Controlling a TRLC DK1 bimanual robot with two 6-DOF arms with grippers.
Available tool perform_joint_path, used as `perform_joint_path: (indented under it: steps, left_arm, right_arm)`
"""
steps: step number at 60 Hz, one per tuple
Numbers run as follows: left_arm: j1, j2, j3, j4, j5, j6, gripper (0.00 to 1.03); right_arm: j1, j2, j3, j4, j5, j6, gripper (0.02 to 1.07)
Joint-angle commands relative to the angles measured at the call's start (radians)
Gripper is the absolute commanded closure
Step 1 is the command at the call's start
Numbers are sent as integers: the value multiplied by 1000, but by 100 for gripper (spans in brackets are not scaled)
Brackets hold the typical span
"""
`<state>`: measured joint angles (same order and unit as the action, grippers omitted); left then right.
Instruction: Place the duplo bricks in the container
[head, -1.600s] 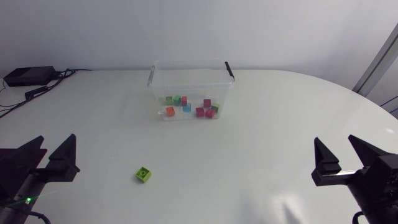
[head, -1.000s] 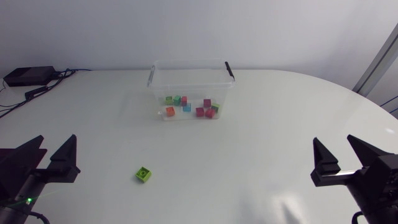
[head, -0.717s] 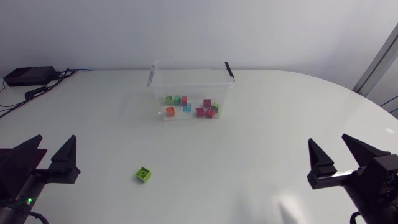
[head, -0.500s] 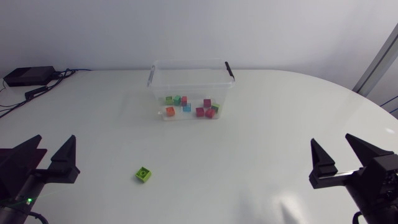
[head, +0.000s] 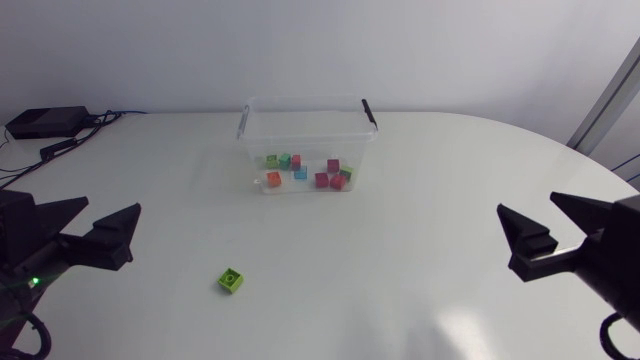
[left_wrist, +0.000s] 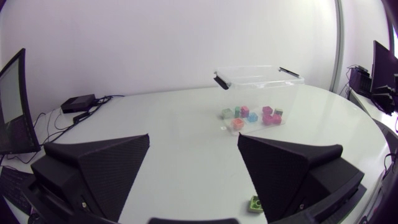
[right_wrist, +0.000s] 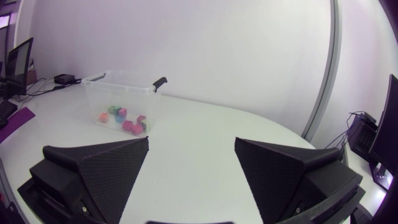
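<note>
The left pincer (head: 112, 207) has swung toward the lone green brick (head: 231, 281) lying on the surface (head: 420, 250), well apart from the container (head: 305, 140). It and the right pincer (head: 527, 203) gape empty, so pickup looks next.

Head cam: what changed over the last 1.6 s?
The left gripper swung inward and further onto the table, its fingers now pointing toward the middle. The right gripper turned slightly inward too. Both stay open and empty. The green brick, the container and the bricks inside it did not move.
</note>
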<state>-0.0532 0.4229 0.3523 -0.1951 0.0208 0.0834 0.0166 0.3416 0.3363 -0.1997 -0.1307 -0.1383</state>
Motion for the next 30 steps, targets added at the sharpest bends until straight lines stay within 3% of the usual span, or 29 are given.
perform_joint_path:
  steps: [1, 9, 16, 18, 22, 30]
  left_arm:
    - [-30, 71, 71, -50, 4, 13, 4]
    - [-8, 172, 140, -118, -2, 16, 4]
    - [-22, 286, 195, -204, -50, 125, 4]
    - [-45, 327, 206, -227, -108, 144, 4]
    - [-168, 433, 223, -262, -150, 150, 4]
    - [-126, 504, 229, -270, -147, 182, 4]
  right_arm:
    - [-7, 102, 86, -58, -20, 28, 7]
    - [-6, 223, 191, -165, -27, 26, 7]
    - [-7, 306, 247, -233, -26, 25, 7]
    - [-9, 326, 257, -253, -27, 25, 7]
    - [-7, 372, 277, -294, -29, 23, 7]
    - [0, 382, 273, -334, -41, -9, 7]
